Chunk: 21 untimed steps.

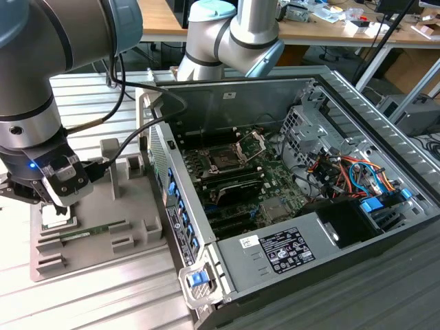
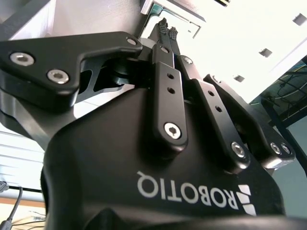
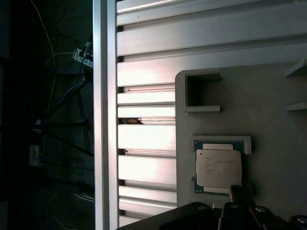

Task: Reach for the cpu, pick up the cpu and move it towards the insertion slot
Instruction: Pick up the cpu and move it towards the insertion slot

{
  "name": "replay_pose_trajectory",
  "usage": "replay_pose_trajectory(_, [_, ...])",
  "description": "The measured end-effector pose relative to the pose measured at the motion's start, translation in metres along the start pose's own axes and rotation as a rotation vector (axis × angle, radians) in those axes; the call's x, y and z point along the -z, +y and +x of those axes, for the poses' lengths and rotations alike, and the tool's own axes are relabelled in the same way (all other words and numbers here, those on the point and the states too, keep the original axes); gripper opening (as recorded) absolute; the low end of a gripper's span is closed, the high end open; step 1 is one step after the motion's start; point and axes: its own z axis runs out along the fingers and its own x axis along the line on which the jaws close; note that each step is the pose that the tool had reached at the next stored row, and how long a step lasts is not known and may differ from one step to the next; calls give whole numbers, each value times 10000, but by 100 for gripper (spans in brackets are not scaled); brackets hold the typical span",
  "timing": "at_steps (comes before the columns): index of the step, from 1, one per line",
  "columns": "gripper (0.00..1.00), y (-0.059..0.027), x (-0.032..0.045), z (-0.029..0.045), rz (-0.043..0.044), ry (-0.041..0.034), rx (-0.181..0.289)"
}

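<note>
**operator:** state of the jaws?

**technician:** in the second wrist view the gripper (image 2: 168,28) has its two fingertips drawn together, with at most a hairline gap. nothing is pinched between them.

**operator:** what is nearest to the tips?

**technician:** the cpu (image 3: 218,170). in the first wrist view the tips stand over one edge of the chip, close to it. contact cannot be confirmed. the chip lies flat, silvery face up, seated in a square recess of the grey tray (image 3: 268,120), not lifted.

**operator:** position in the exterior view?

**technician:** the gripper hangs at 9 o'clock of the frame, pointing down at the tray. the tray rests on a slatted aluminium table (image 1: 103,295). a green memory stick (image 1: 93,232) lies in a long recess of the same tray, at 3 o'clock from the cpu and near it.

**operator:** and the insertion slot?

**technician:** the insertion slot (image 1: 223,159) sits on the motherboard (image 1: 275,185) inside the open computer case (image 1: 227,103). it lies between 2 and 3 o'clock from the gripper, well apart from it. its hinged bracket (image 1: 251,141) stands raised at 2 o'clock from the socket, leaving the dark socket uncovered. the case stands just beside the tray, on the tray's 3 o'clock side.
</note>
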Motion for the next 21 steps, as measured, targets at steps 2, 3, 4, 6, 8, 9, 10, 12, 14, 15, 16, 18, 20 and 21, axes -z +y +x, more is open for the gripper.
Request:
replay_pose_trajectory(2, [10, 4, -7, 0, 0, -1, 0])
replay_pose_trajectory(3, [10, 4, -15, 0, 0, -1, 0])
replay_pose_trajectory(4, [10, 4, -17, 0, 0, -1, 0])
replay_pose_trajectory(6, [10, 4, -21, 0, 0, 0, 0])
replay_pose_trajectory(8, [10, 5, -24, 0, 0, 0, 0])
replay_pose_trajectory(9, [10, 5, -26, 0, 0, 0, 0])
replay_pose_trajectory(10, [10, 5, -28, 0, 0, 0, 0])
replay_pose_trajectory(12, [10, 5, -32, 0, 0, 0, 0])
replay_pose_trajectory(14, [10, 5, -37, 0, 0, 0, 0])
replay_pose_trajectory(15, [10, 5, -40, 0, 0, 0, 0])
replay_pose_trajectory(16, [10, 5, -42, 0, 0, 0, 0])
replay_pose_trajectory(18, [10, 5, -49, 0, 0, 0, 0])
replay_pose_trajectory(20, [10, 5, -53, 0, 0, 0, 0])
replay_pose_trajectory(21, [10, 5, -56, 0, 0, 0, 0])
